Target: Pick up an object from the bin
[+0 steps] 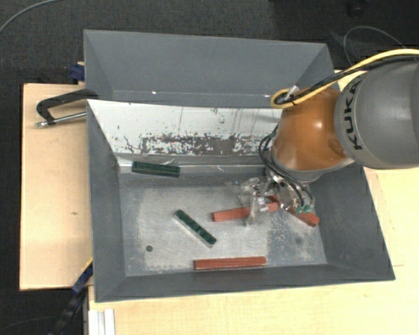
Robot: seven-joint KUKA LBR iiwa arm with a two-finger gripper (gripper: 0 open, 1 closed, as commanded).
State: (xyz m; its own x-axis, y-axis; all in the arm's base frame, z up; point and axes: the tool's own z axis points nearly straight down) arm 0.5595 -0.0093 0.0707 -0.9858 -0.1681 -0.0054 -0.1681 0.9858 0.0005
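My gripper (pixel 255 206) reaches down at the right middle of the bin floor, below the orange cover. Its metal fingers stand at the right end of a short red-brown bar (pixel 228 216) that lies flat there; whether they clasp it I cannot make out. A small red piece (pixel 309 219) lies just right of the gripper. A dark green bar (pixel 195 227) lies slanted to the left of the red-brown one.
A long red-brown bar (pixel 229 262) lies along the front wall. Another dark green bar (pixel 155 168) rests at the back left by the wall. A tiny dark speck (pixel 149 249) sits on the floor at the front left.
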